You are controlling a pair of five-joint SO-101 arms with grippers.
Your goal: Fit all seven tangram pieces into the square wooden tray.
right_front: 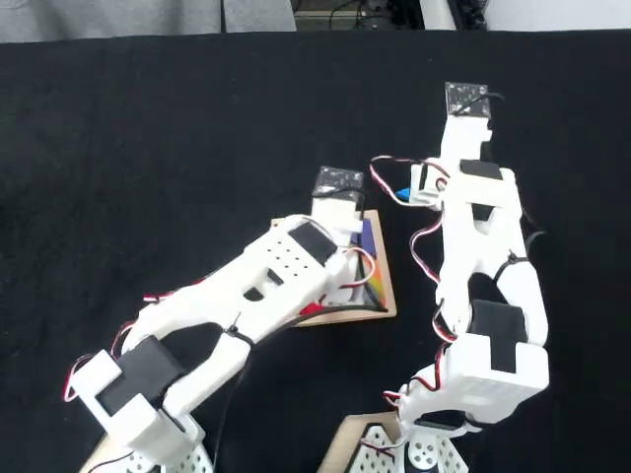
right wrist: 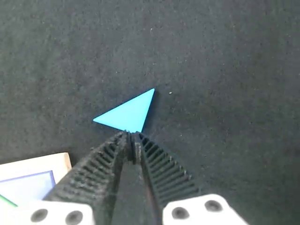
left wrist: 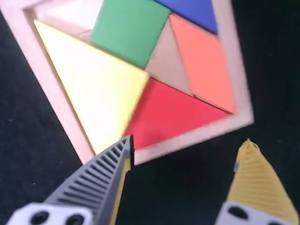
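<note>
The square wooden tray holds a yellow triangle, a green square, a blue piece, an orange piece and a red triangle. A bare wooden triangular gap lies between them. My left gripper hangs open just above the tray's corner. A small light blue triangle lies flat on the black cloth beside the tray. My right gripper is shut, its tips against that triangle's edge.
Black cloth covers the whole table, with open room to the left and at the back. Both arms' bases stand at the front edge. The left arm hides most of the tray in the high view.
</note>
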